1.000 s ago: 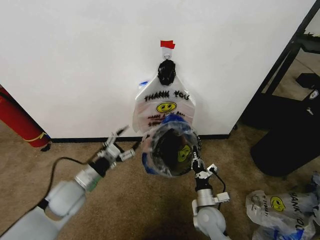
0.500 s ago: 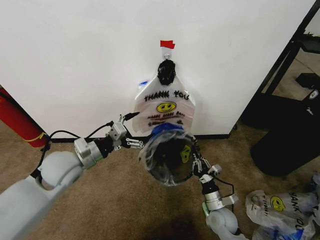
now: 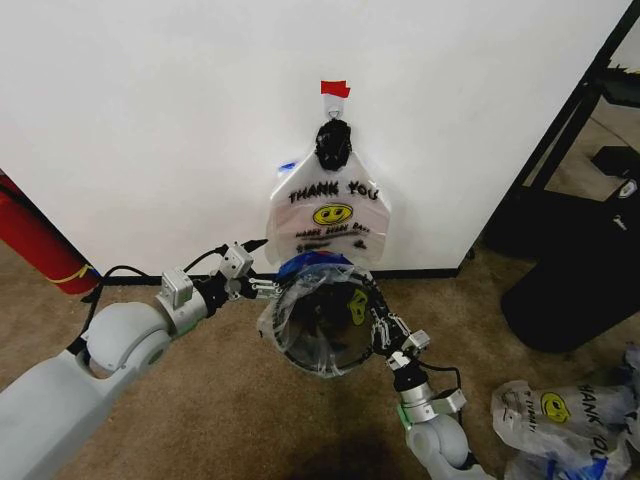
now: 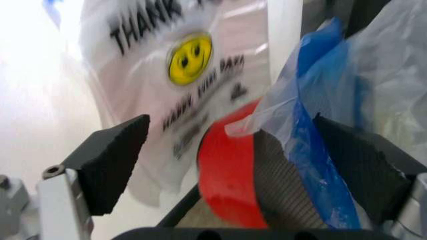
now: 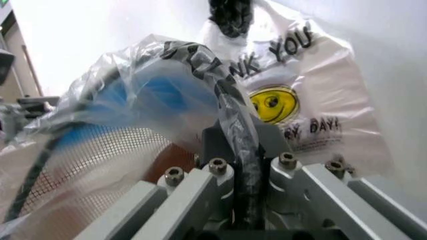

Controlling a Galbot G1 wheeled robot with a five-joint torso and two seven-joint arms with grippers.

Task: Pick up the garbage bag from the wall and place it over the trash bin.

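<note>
Against the white wall (image 3: 150,110), over brown carpet (image 3: 230,420), we see bags (image 3: 328,215) hanging below red tape (image 3: 335,89). The trash bin (image 3: 322,328) is lifted and tilted, the garbage bag (image 3: 300,272) over its rim. The right gripper (image 3: 378,325) is clenched on rim and plastic; the left gripper (image 3: 262,288) is spread wide just beside it. The bin's red base (image 4: 227,175) is visible.

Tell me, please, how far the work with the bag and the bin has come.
Done: a garbage bag is off the wall and draped over the trash bin. In hand: the right pincer clamps the bin's rim through the plastic; the open left pincer sits at the bag's blue edge. Left: pulling it snug.
</note>
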